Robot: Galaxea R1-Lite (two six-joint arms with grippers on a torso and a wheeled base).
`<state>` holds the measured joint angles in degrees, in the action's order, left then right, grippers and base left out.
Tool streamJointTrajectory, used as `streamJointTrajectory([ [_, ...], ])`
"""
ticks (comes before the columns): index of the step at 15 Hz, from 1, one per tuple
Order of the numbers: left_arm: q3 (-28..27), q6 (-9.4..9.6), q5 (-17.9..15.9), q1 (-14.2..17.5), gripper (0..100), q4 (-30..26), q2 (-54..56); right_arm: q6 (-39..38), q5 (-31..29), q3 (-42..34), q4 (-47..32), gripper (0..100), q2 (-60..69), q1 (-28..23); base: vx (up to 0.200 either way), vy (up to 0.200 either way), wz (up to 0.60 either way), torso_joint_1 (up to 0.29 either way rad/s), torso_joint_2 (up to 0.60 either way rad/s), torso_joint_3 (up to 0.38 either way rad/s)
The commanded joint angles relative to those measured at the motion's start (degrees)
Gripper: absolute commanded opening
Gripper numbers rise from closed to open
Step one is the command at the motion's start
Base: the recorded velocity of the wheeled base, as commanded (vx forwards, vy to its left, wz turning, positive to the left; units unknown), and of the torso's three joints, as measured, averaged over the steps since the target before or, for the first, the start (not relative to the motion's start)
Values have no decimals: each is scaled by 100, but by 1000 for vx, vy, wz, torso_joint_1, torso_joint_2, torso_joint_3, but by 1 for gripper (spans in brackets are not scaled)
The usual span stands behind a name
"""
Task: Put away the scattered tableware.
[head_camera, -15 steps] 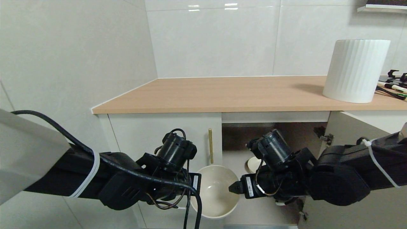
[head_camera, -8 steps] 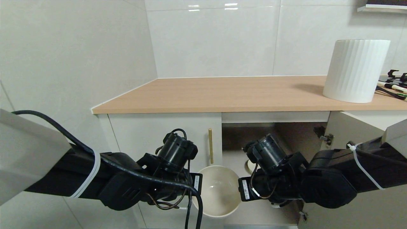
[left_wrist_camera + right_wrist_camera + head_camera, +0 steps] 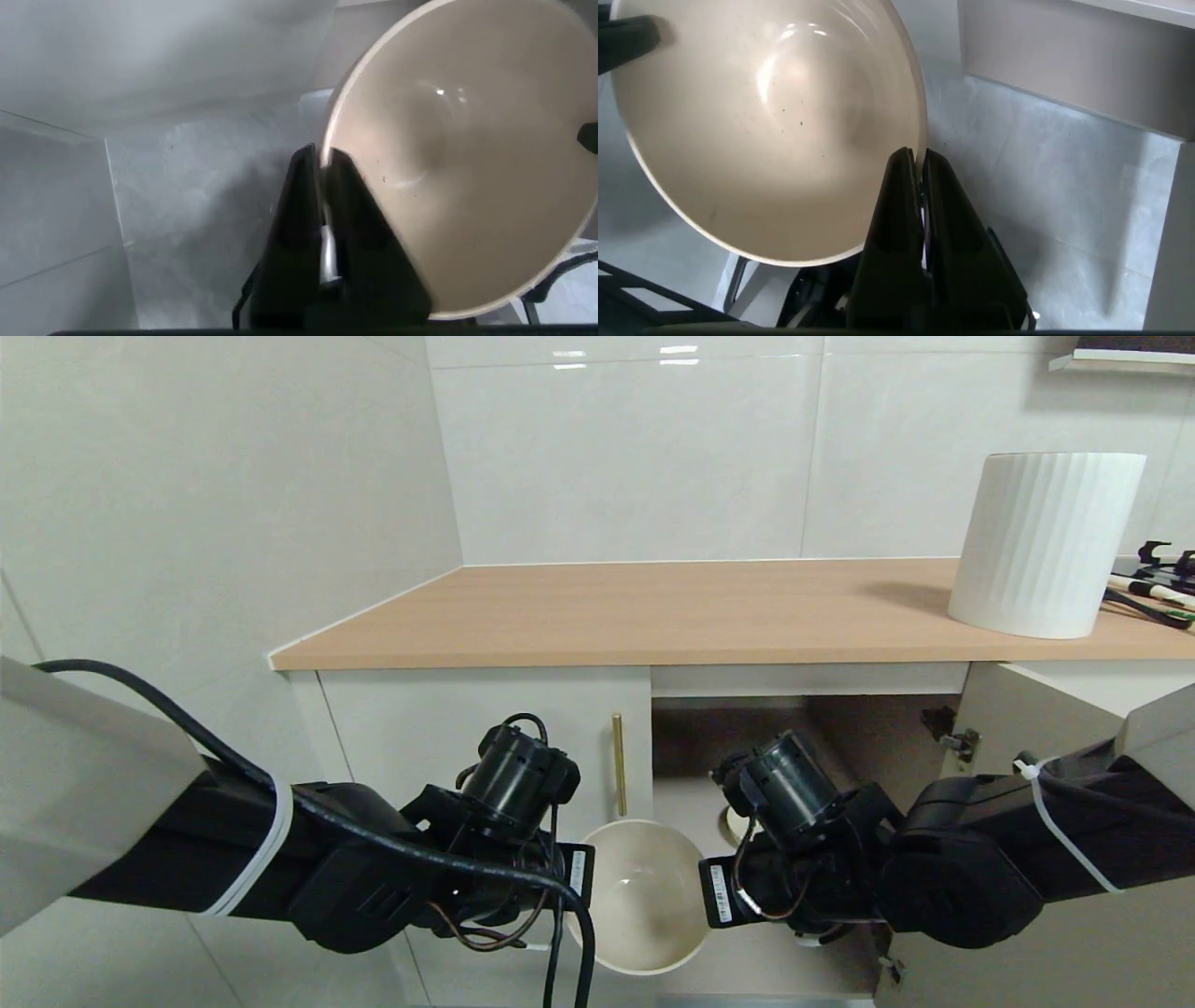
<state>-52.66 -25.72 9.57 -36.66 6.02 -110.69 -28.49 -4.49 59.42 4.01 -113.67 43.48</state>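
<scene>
Glossy cream bowl, mouth up, hangs before the open cabinet, left gripper pinching its rim at 9 o'clock, right gripper pinching at 3 o'clock, arms pointing inward.

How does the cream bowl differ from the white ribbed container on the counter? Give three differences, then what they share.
The bowl is wide, low and smooth; the ribbed container is tall and fluted. The bowl is cream; the ribbed container is whiter. The bowl hangs before the cabinet, its rim clamped by the left pincer and right pincer; the ribbed container stands on the counter. Both are pale and round.
</scene>
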Motion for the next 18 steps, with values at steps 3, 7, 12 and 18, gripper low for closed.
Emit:
streamJointTrajectory([
  [3,-7,-21,10,1,100,13,30,1,0,9,-6,0,-33,2,0,0,0,0,0,0],
  [7,-33,-38,19,1,100,22,92,-8,-26,17,3,0,-121,-59,0,0,0,0,0,0],
  [12,-60,-179,10,27,100,22,276,-245,-685,35,803,0,-701,-859,0,0,0,0,0,0],
  [18,-60,-196,10,36,100,13,382,-473,-1098,114,1928,0,-1325,-1738,0,0,0,0,0,0],
])
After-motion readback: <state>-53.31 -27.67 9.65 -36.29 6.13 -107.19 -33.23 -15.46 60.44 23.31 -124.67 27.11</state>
